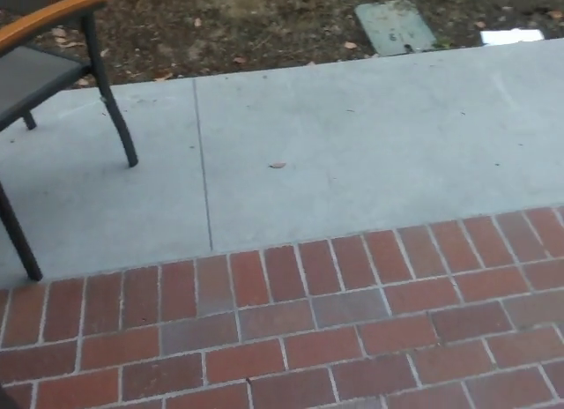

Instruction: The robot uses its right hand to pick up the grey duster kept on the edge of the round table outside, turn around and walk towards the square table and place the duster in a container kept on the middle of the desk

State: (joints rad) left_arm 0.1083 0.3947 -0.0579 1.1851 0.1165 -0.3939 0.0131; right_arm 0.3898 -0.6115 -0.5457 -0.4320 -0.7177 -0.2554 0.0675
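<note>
Neither the grey duster, the round table, the square table nor the container shows in the head view. Neither of my hands nor any part of my arms is in the picture. Most of what I see is ground: a red brick strip [308, 330] along the bottom and a grey concrete slab [352, 136] above it.
A dark metal chair [40, 74] with a wooden armrest stands at the upper left edge, its legs on the concrete. Bare soil with dry leaves [238, 21] runs along the top. A green utility cover [394, 26] lies in the soil at upper right.
</note>
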